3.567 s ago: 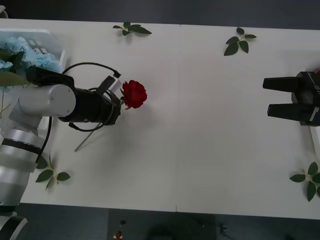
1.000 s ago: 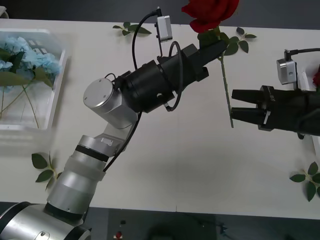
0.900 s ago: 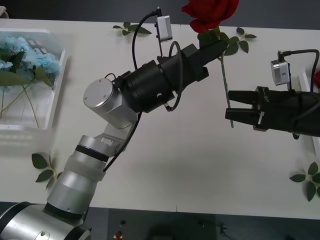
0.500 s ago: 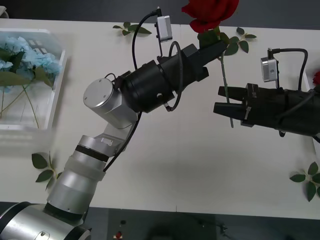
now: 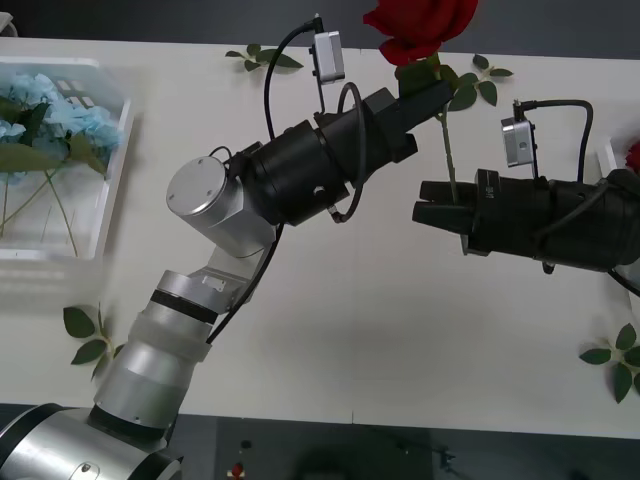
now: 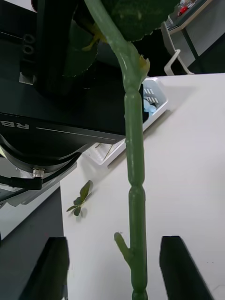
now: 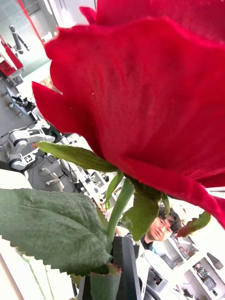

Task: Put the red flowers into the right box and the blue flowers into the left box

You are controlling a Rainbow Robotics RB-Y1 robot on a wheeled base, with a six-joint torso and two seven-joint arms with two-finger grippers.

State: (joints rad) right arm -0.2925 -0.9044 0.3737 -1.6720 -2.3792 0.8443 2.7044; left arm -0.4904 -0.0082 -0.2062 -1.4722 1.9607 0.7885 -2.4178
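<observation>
Red rose [image 5: 420, 25] hangs stem-down, pinched just under its head by the left gripper [image 5: 425, 98], its stem between the right gripper's [image 5: 437, 215] spread fingers; uncoordinated release could drop it.

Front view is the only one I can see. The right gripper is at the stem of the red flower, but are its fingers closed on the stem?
Observer: No. In the right wrist view the right gripper is open: the stem stands between its two fingers, with a gap on each side.
Operator: Is something sticking out from the stem there?
Observer: Yes, a short stub branches off it, level with the fingertips.
Operator: Where does the left gripper hold?
Observer: The left wrist view shows the stem entering the left gripper just under the red flower's head, beside a large leaf.
</observation>
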